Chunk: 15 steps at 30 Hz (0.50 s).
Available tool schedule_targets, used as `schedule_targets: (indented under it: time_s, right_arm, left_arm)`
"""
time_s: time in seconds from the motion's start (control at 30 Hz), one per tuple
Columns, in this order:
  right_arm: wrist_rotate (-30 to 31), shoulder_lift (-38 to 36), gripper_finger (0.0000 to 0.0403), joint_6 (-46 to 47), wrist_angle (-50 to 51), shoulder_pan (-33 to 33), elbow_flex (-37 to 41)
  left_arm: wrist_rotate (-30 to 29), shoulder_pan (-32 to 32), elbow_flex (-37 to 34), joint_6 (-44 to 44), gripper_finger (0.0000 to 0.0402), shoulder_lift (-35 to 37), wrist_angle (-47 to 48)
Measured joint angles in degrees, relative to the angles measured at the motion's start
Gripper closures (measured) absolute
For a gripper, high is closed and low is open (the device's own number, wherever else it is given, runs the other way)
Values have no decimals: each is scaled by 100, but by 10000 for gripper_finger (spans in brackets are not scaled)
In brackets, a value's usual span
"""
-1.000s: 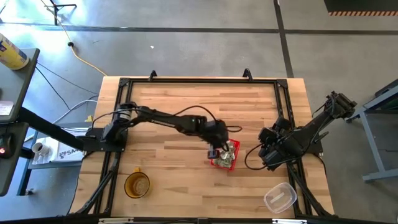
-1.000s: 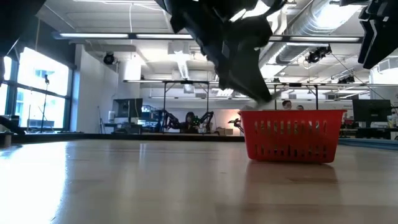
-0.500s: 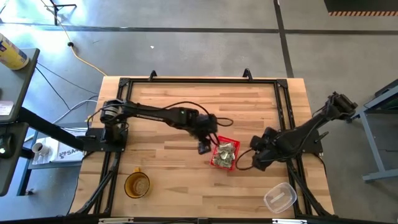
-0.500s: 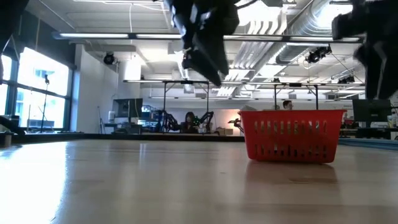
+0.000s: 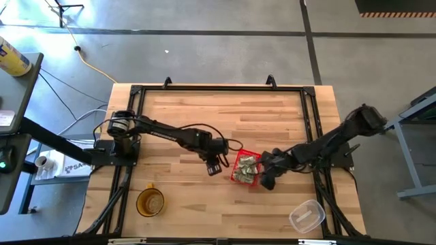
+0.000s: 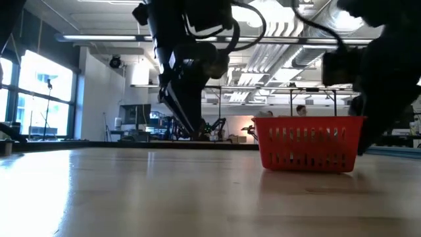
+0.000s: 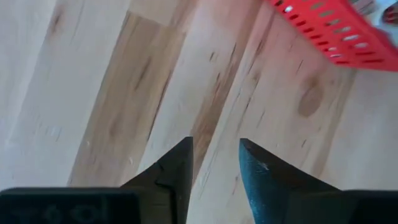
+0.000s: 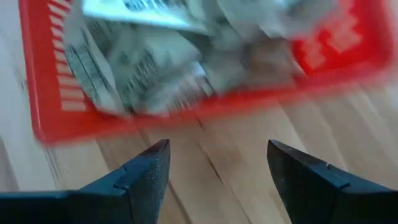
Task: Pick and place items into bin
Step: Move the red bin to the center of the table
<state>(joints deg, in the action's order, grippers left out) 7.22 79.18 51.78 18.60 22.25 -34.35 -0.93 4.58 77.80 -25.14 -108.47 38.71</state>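
Note:
The red basket (image 5: 238,178) stands on the table right of centre, with several pale green-and-white packets (image 5: 248,164) piled inside it. The low view shows the basket (image 6: 308,141) sitting flat on the wood. My left gripper (image 5: 214,167) hangs over bare wood just left of the basket, open and empty; its wrist view has the basket's corner (image 7: 329,37) ahead of the gripper (image 7: 216,144). My right gripper (image 5: 267,180) is at the middle of the basket's right side, wide open, with the basket wall (image 8: 56,118) and packets (image 8: 155,56) just ahead of the gripper (image 8: 217,146).
An amber round cup (image 5: 150,202) stands near the table's near left corner. A clear plastic container (image 5: 306,216) sits at the near right corner. Black frame rails (image 5: 218,88) run along the table's edges. Bare wood lies across the far half.
My left gripper has drawn back from over the basket toward the table's left and has come lower. My right gripper has moved toward the table's left, from well clear of the basket up to the middle of its right side. The basket has stayed in place.

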Motion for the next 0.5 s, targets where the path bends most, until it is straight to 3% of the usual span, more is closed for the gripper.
schedule_targets:
  time_s: [0.13,0.27,0.5]
  right_arm:
    - [-126,664,144,-743,-788,-518,-248]
    - [283,1102,144,-1403,-759,-1171,-756]
    - [583,1111,144,-2418,-640,-1818,-1191]
  left_arm:
    - [-113,28,-12,-164,249,133,77]
    - [-348,70,-4,-385,258,536,363]
    - [-1136,234,-4,-917,262,1265,1707]
